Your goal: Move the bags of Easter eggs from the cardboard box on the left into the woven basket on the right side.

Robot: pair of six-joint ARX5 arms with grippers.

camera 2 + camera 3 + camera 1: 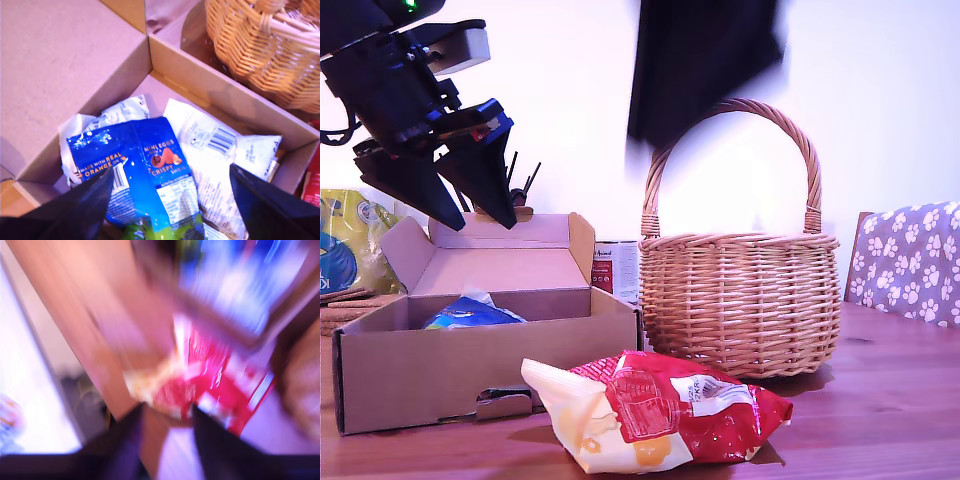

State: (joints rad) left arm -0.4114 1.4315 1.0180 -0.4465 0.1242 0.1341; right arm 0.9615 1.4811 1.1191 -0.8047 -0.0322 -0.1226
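- The desk is brown wood with a smooth top; behind it stands a plain pale wall, and at the exterior view's right a chair cover with white paw prints.
- The cardboard box stands open at the exterior view's left; the woven basket stands just beside it, toward the right.
- Inside the box lie the blue bag, printed "MINI EGGS", "CRISPY SHELL" and "MADE WITH REAL ORANGE", and the whitish bag with a barcode.
- The red bag lies on the desk before the box and basket; its writing is too small to read.
- My first tool hangs above the box, jaws spread, grasping nothing.
- My second tool is blurred above the red bag, jaws apart.
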